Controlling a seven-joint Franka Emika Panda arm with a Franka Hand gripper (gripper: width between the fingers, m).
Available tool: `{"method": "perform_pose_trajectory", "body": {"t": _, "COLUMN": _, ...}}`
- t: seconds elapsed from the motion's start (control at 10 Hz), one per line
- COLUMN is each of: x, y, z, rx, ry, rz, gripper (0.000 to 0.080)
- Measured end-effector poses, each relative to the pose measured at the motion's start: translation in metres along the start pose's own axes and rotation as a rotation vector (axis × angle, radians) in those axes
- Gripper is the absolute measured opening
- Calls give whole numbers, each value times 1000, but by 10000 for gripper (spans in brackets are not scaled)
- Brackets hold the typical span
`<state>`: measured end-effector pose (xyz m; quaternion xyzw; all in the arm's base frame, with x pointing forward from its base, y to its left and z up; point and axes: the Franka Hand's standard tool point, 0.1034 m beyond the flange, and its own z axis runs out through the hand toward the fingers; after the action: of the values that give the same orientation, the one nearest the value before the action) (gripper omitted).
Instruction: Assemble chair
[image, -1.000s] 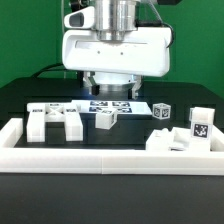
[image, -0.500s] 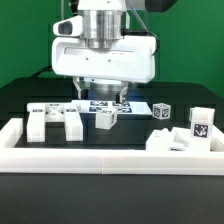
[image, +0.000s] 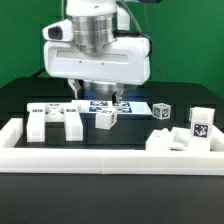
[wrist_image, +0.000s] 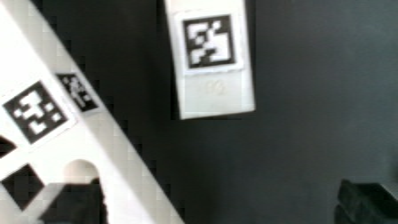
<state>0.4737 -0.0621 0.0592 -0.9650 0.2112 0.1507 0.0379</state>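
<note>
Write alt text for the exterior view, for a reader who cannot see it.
A robot arm's open gripper hangs above a black table. Loose white chair parts with square tags lie on it, inside a low white frame.

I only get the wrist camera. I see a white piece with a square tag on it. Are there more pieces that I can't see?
Observer: Yes. The exterior view shows a small tagged cube toward that view's right, standing apart from the other pieces.
Operator: Is the gripper grabbing anything?
Observer: No. The gripper hangs open above the pieces and touches none of them.
Operator: What's at the very front?
Observer: A long low white frame runs across the front, between the camera and the pieces.
</note>
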Motion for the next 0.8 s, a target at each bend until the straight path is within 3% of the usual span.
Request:
{"method": "perform_pose_trajectory", "body": {"t": 0.4, "x": -2, "y": 5, "z": 2, "rx": -11, "ry": -255, "rz": 20, "gripper": 649}}
{"method": "perform_pose_trajectory", "body": {"t": 0.8, "x": -4, "y": -6, "z": 7, "rx": 5, "ry": -282, "rz": -134, "gripper": 649}}
